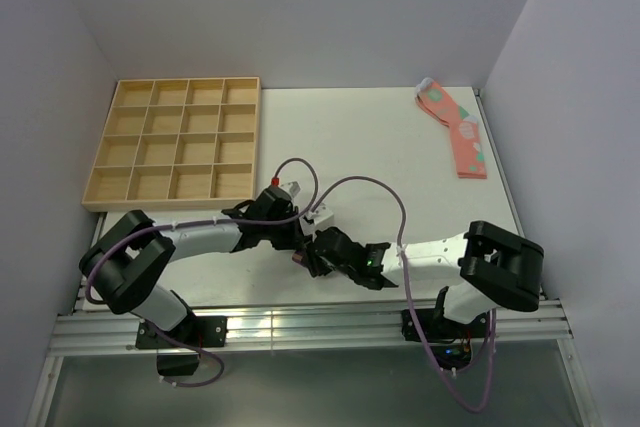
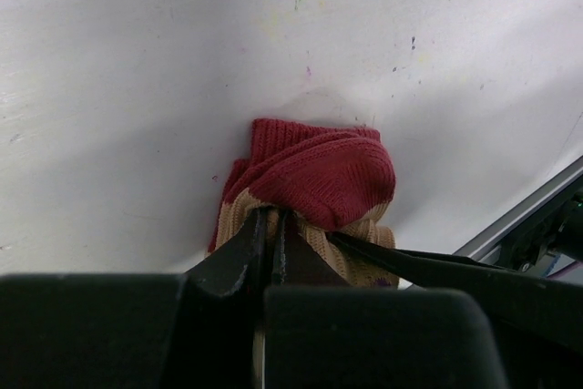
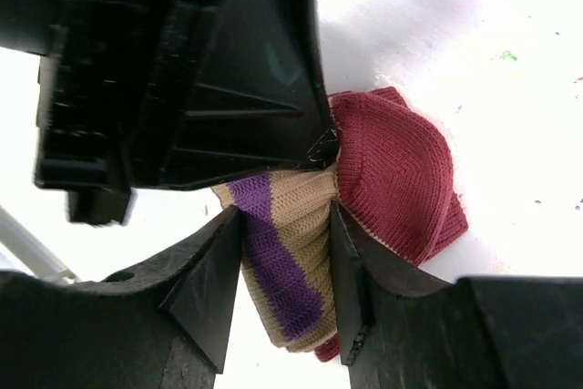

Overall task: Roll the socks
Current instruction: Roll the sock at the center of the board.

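Note:
A rolled bundle of red, tan and purple socks lies on the white table near the front edge; in the top view it is almost hidden between the two grippers. My left gripper is shut, pinching the tan fabric of the bundle. My right gripper grips the tan and purple striped part between its fingers, right beside the left gripper's body. A pink patterned pair of socks lies flat at the far right of the table.
A wooden tray with several empty compartments stands at the back left. Grey walls close in the table on three sides. The metal rail of the front edge runs in front of the grippers. Cables loop over both arms.

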`<state>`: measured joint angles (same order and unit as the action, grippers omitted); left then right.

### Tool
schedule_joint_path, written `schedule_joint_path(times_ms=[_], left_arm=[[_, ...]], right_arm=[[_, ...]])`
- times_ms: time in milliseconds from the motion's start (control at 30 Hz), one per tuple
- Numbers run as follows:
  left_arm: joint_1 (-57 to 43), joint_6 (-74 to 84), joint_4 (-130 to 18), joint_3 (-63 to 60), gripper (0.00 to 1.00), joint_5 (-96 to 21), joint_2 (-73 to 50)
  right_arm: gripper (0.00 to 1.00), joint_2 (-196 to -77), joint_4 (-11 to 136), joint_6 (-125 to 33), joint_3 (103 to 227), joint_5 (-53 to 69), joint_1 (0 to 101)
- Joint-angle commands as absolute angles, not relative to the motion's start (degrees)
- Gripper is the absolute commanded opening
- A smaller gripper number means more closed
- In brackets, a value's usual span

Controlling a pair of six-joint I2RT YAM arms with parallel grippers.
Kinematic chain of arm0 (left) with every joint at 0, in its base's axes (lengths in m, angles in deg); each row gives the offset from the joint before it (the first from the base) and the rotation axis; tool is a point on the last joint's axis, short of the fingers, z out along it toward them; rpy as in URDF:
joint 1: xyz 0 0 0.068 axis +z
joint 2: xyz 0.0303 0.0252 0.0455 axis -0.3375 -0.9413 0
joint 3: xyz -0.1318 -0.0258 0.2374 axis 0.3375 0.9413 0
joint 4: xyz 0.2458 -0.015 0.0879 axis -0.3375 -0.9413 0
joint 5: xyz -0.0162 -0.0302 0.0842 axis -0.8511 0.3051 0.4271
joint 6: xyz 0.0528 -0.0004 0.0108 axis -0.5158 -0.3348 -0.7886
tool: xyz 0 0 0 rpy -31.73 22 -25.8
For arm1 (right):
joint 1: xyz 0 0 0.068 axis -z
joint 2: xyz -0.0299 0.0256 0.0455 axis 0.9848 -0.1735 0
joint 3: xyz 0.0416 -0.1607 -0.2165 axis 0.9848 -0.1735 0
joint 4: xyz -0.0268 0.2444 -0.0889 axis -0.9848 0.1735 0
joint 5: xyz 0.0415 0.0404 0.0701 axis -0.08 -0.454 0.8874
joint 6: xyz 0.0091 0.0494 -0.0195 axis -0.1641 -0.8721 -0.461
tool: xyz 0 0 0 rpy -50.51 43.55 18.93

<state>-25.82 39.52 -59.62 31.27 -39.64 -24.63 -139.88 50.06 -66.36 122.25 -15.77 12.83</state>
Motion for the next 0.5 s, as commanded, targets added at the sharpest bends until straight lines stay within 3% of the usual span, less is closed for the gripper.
schedule_joint_path(times_ms=[0,333,400,467], left_arm=[[-26.7,39.6,-66.3,36.1,0.00,-36.9,-26.6],[-26.9,44.5,-65.6,40.7,0.00,-33.5,-20.3],[-27.1,45.1,-65.6,40.9,0.04,-32.1,-19.1],[-27.2,45.3,-66.1,40.8,0.14,-31.0,-17.1]], right_arm=[[0.44,-142.0,49.1,-70.2,117.1,-8.8,15.2],[0.40,-141.9,43.5,-70.5,115.0,2.9,22.4],[0.40,-142.9,43.8,-70.2,115.6,3.9,23.5],[0.39,-144.1,43.1,-70.8,115.6,6.0,24.5]])
